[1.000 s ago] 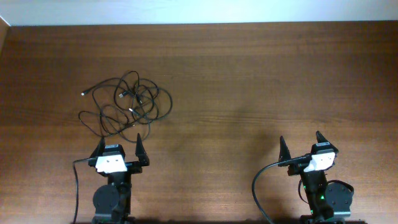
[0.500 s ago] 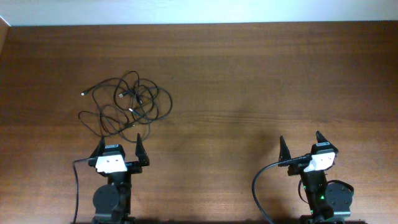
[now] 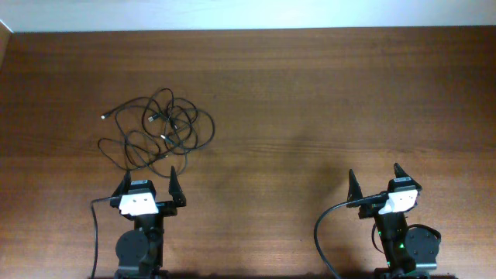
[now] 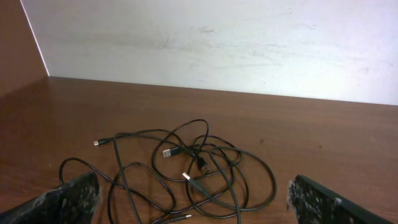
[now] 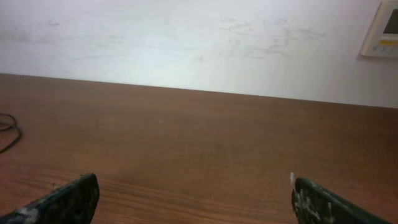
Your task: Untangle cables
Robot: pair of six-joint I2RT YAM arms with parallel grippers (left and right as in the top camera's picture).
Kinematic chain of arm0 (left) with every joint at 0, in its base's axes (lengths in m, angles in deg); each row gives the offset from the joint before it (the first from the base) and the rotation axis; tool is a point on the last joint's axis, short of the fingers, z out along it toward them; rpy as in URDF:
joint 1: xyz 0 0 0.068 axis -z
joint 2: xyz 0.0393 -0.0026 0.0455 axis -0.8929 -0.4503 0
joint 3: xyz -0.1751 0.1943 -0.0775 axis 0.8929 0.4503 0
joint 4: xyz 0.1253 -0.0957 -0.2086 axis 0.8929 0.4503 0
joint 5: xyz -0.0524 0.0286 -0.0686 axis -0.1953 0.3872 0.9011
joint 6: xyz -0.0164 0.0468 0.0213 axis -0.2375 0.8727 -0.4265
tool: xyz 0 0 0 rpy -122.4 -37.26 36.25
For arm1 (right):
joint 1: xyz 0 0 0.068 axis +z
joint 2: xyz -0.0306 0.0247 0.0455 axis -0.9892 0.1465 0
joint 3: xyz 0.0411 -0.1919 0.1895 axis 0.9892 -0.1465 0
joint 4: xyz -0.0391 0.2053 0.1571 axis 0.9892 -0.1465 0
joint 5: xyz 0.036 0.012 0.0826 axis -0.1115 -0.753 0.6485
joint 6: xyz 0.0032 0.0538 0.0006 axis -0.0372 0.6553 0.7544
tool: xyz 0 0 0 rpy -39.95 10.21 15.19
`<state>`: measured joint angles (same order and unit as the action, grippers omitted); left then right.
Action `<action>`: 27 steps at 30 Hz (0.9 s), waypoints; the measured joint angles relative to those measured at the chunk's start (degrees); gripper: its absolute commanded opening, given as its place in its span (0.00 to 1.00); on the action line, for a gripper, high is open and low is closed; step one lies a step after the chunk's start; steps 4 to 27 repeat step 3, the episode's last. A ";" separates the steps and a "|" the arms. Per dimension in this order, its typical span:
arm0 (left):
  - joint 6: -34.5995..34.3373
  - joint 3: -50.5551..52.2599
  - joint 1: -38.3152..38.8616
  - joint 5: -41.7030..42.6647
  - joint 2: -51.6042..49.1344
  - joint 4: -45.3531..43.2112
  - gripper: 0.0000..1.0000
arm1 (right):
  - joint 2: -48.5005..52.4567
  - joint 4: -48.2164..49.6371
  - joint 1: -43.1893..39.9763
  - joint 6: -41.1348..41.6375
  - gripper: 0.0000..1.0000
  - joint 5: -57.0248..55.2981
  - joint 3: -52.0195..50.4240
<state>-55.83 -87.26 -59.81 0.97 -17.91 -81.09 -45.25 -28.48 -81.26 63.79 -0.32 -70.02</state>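
Dark wooden table point(image 3: 310, 85) seen from overhead: the cables point(image 3: 159, 128) lie in a loose tangle at its left, just ahead of the left gripper point(image 3: 149, 175), whose jaws are apart. The right gripper point(image 3: 374, 172), also spread, sits well apart from them. Left wrist view: the tangle rests untouched between both fingers point(image 4: 68, 198), with a white wall point(image 4: 217, 37) behind. Right wrist view: parted fingers over the wood, and one cable loop point(image 5: 7, 134) at the left edge.

My worktop point(image 3: 310, 101) is dark brown wood with a fine grain, and it runs back to a scuffed white wall point(image 5: 186, 43). At the right edge of my right wrist view, a pale control panel point(image 5: 380, 31) is mounted on that wall, partly cut off.
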 measured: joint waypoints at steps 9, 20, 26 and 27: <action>0.00 0.00 0.00 0.00 0.00 0.00 0.99 | 0.00 0.02 0.00 -0.02 0.98 0.00 0.00; 0.00 0.00 0.00 0.00 0.00 0.00 0.99 | 0.00 0.02 0.00 -0.02 0.98 0.00 0.00; 0.00 0.00 0.00 0.00 0.00 0.00 0.99 | 0.00 0.02 0.00 -0.02 0.98 0.00 0.00; 0.00 0.00 0.00 0.00 0.00 0.00 0.99 | 0.00 0.02 0.00 -0.02 0.98 0.00 0.00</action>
